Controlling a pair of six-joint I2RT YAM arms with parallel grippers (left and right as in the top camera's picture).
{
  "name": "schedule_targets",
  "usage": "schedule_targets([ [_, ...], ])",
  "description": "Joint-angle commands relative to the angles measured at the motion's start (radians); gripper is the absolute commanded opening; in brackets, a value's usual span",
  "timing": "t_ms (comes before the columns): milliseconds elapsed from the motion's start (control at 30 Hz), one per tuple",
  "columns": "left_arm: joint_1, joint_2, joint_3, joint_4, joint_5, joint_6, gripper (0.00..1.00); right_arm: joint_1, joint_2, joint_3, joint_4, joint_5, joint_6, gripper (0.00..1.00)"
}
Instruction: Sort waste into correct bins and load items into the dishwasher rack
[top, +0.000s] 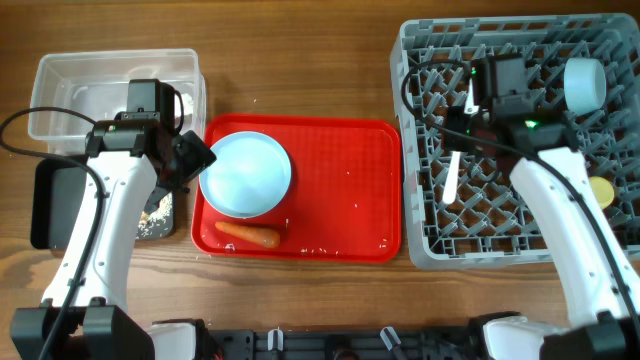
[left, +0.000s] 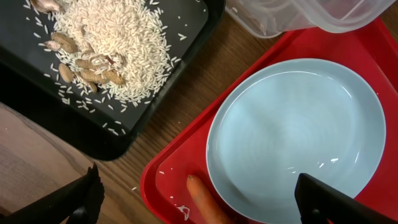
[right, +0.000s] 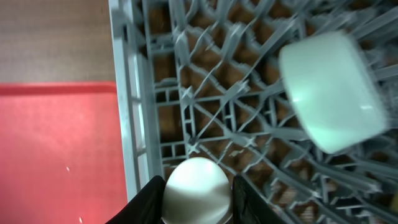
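**Overhead.** The left gripper (top: 190, 155) hovers at the left edge of the red tray (top: 350, 180). It is beside the light blue dish (top: 245, 175), which sits on the tray's left half. The carrot stick (top: 248, 236) lies along the tray's near edge. The dishwasher rack (top: 480, 235) stands just right of the tray. The right gripper (top: 468, 105) is above the rack's tray-side rows, probably so the white spoon (top: 452, 180) can be lowered among the pegs. The left arm covers much of the black tray (top: 50, 200), left of the red tray.

**Left wrist.** The left fingers (left: 81, 199) stand wide apart and hold nothing. They straddle the dish and the carrot end, a spread that would suit either. The food scraps (left: 112, 43) lie in the black tray. The clear tub (left: 298, 15) is cut off at the top.

**Right wrist.** The jaws sit close against the spoon's bowl, apparently clamping it, though its handle is hidden. The light blue cup (right: 336, 90), farther from the tray, is blurred.
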Motion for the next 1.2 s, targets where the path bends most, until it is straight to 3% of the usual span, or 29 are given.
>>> schedule_targets([
  [0,0.006,-0.013,-0.008,0.0,0.002,-0.01,1.0,0.002,0.078,-0.034,-0.006,-0.116,-0.03,0.31],
  [100,0.006,-0.013,-0.008,0.0,0.002,-0.01,1.0,0.002,0.109,-0.034,0.002,-0.185,-0.03,0.33],
  [200,0.006,-0.013,-0.008,-0.001,0.002,-0.01,1.0,0.002,0.109,-0.034,-0.006,-0.185,-0.03,0.55],
  [267,0.006,-0.013,-0.008,-0.006,0.002,-0.01,1.0,0.002,0.1,-0.031,-0.013,-0.185,-0.007,0.63],
  [433,0.006,-0.013,-0.008,-0.017,-0.003,-0.01,1.0,0.017,0.008,0.038,0.024,-0.301,-0.011,0.64],
  [533,0.006,-0.013,-0.008,-0.016,-0.003,-0.01,1.0,0.134,-0.002,0.047,0.112,-0.376,-0.019,0.64],
  [700,0.026,-0.013,-0.008,-0.032,-0.025,-0.011,1.0,0.443,0.226,0.047,0.25,-0.307,0.087,0.65],
  [800,0.096,-0.013,-0.008,-0.061,-0.036,-0.014,1.0,0.529,0.374,0.047,0.364,-0.286,0.113,0.66],
  [967,0.196,-0.013,-0.008,-0.083,-0.028,-0.013,1.0,0.593,0.556,0.047,0.513,-0.207,0.223,0.63],
  [1033,0.201,-0.013,-0.008,-0.082,-0.028,-0.013,1.0,0.595,0.601,0.047,0.533,-0.189,0.28,0.54],
  [1100,0.201,-0.013,-0.008,-0.08,-0.028,-0.013,1.0,0.595,0.624,0.047,0.524,-0.17,0.314,0.34],
  [1167,0.201,-0.013,-0.008,-0.08,-0.028,-0.013,1.0,0.595,0.629,0.047,0.481,-0.108,0.352,0.26],
])
